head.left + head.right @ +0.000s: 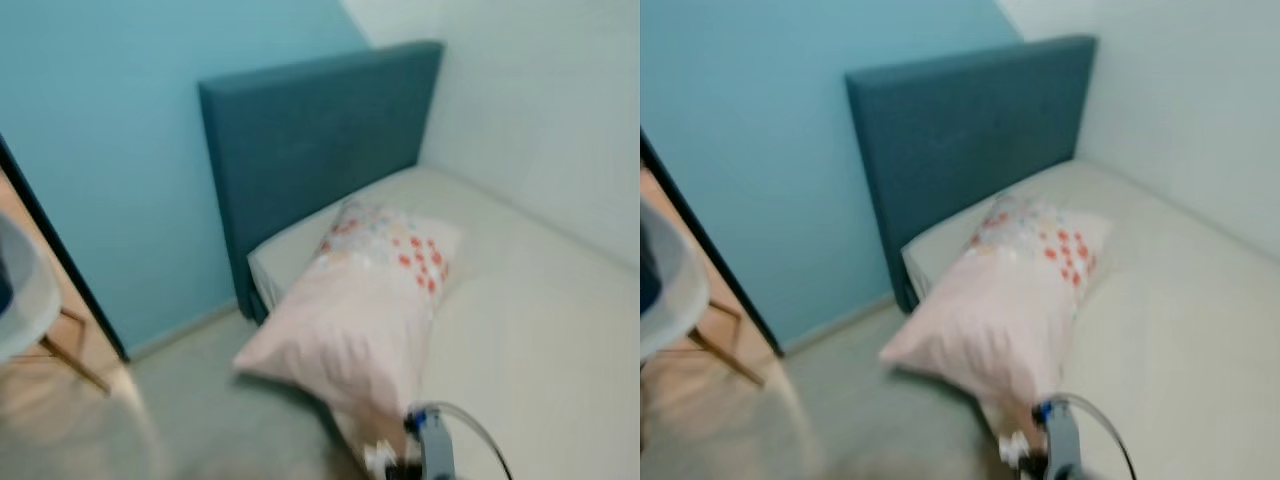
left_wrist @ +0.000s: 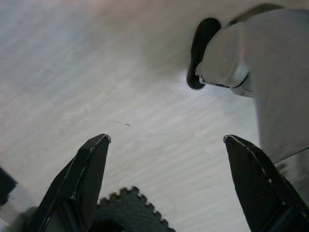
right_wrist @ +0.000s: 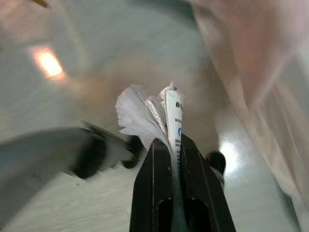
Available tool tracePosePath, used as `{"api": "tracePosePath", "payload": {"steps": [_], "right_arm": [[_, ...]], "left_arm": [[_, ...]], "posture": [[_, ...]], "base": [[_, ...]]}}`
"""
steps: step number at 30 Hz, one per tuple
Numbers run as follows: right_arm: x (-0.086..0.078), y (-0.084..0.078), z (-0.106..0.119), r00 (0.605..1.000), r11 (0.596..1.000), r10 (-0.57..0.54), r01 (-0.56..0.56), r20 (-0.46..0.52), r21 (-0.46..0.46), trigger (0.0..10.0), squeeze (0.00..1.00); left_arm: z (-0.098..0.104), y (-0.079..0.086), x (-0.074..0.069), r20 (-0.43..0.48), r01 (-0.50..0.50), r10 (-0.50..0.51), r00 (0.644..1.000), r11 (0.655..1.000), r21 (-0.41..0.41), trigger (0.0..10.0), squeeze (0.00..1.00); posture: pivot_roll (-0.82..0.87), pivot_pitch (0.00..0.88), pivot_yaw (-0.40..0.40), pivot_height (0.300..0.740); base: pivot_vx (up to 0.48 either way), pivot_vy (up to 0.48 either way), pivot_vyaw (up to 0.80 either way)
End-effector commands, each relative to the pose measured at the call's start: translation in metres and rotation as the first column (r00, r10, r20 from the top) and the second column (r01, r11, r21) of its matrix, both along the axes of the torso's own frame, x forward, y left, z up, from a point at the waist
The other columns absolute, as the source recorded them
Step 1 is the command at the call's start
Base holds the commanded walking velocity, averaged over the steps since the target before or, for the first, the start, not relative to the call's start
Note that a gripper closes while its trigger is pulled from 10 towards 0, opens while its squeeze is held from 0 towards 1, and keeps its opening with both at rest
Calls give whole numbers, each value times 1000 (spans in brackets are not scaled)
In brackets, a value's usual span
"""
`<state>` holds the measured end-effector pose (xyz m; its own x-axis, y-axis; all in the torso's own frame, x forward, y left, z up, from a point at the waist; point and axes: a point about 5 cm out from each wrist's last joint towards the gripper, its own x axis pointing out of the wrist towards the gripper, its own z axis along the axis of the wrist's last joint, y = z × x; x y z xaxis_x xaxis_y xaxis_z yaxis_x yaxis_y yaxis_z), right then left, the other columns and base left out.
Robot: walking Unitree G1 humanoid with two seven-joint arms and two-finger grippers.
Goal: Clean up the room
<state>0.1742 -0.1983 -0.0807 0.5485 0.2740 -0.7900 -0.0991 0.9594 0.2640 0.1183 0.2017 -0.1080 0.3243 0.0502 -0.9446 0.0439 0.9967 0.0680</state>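
A crumpled white wrapper (image 3: pixel 159 113) with blue print is pinched between the right gripper (image 3: pixel 175 145)'s 2 closed fingers, above the floor (image 3: pixel 58 111). The left gripper (image 2: pixel 166 140) hangs wide open, holding nothing. The print is too blurred to read. A pink pillow (image 1: pixel 350 320) overhangs the bed (image 1: pixel 540 320).

Both head views are soft with motion blur. A chair (image 1: pixel 25 290) is cut off by the left edge, its seat a pale smear. The bed (image 1: pixel 540 330) runs off the right and bottom edges. The pillow's (image 1: pixel 360 310) red print is too blurred to read. The right pincer (image 3: pixel 170 140) pinches a crumpled wrapper (image 3: pixel 149 113) whose blue lettering is cut short and unreadable.
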Motion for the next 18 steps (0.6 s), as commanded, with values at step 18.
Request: {"api": "tracePosePath", "payload": {"steps": [18], "right_arm": [[19, 12, 7, 998, 1000, 16, -17, 64, 25, 10000, 0]], "left_arm": [[2, -9, 9, 53, 132, -131, 990, 991, -16, 10000, 0]], "posture": [[11, 30, -47, 703]], "base": [[0, 0, 678]]}}
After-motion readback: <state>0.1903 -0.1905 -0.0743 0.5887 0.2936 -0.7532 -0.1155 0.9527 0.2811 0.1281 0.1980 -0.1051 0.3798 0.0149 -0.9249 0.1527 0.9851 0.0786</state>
